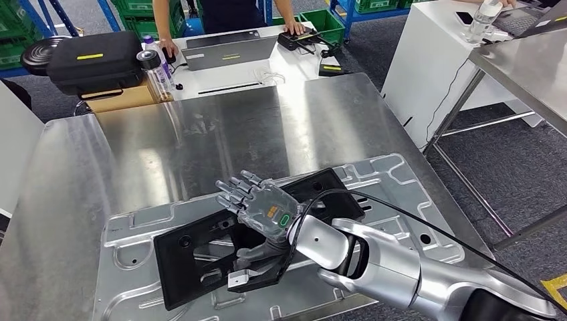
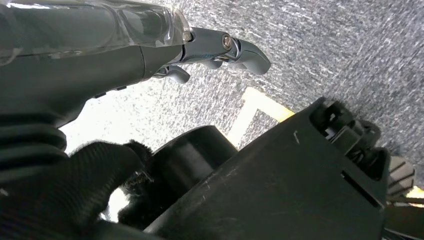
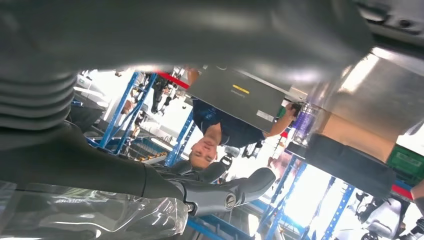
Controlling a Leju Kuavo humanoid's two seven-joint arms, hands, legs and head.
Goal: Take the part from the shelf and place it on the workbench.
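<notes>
From the head view I see my right arm (image 1: 401,264) reaching in from lower right, right hand (image 1: 264,207) hovering palm-down over the black plastic part (image 1: 200,254), fingers spread and straight, holding nothing; thumb points down toward the part's near edge, contact I can't confirm. The part lies flat on a large stamped silver metal panel (image 1: 394,180), which sits on the steel workbench (image 1: 200,134). A black cable (image 1: 401,214) arcs over the forearm. Left hand (image 2: 125,45) hangs low over grey carpet (image 2: 350,50) with a yellow floor marking (image 2: 255,107); fingers that show are extended, nothing in them. Past the workbench: a cardboard box (image 1: 124,99), a black case (image 1: 97,60), a clear bottle with purple label (image 1: 157,70), a grey laptop (image 1: 227,50). A person (image 1: 227,13) stands at the far table, hands resting on it. Green crates (image 1: 144,17) on blue racking behind.
</notes>
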